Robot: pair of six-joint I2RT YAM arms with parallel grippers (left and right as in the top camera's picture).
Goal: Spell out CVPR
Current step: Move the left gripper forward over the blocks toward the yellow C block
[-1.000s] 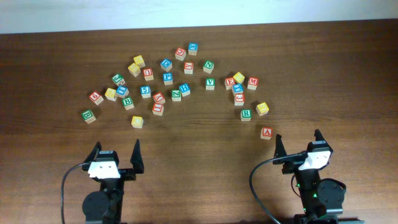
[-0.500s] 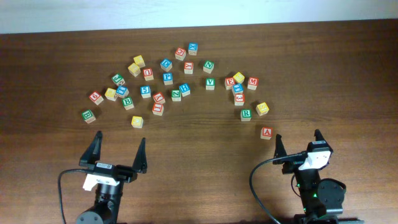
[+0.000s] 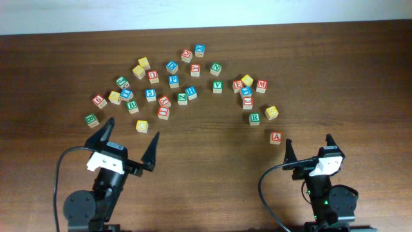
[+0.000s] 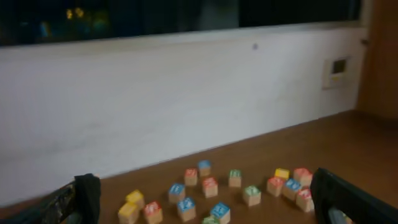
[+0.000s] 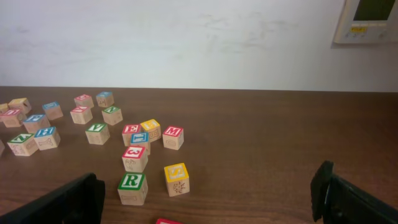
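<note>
Brown wooden worktop (image 3: 212,161) holds scattered small wooden alphabet cubes (image 3: 217,86) — none lined up yet — so left gripper (image 3: 131,129) and right gripper (image 3: 308,140) gape wide, probably ready to pick.

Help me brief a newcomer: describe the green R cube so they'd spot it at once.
From the right gripper at the near edge of the table, look farther out. Past the lone red A cube stand two cubes side by side, and the green R cube is the left one. Unlike the yellow cube beside it, its top shows a green-framed R.
</note>
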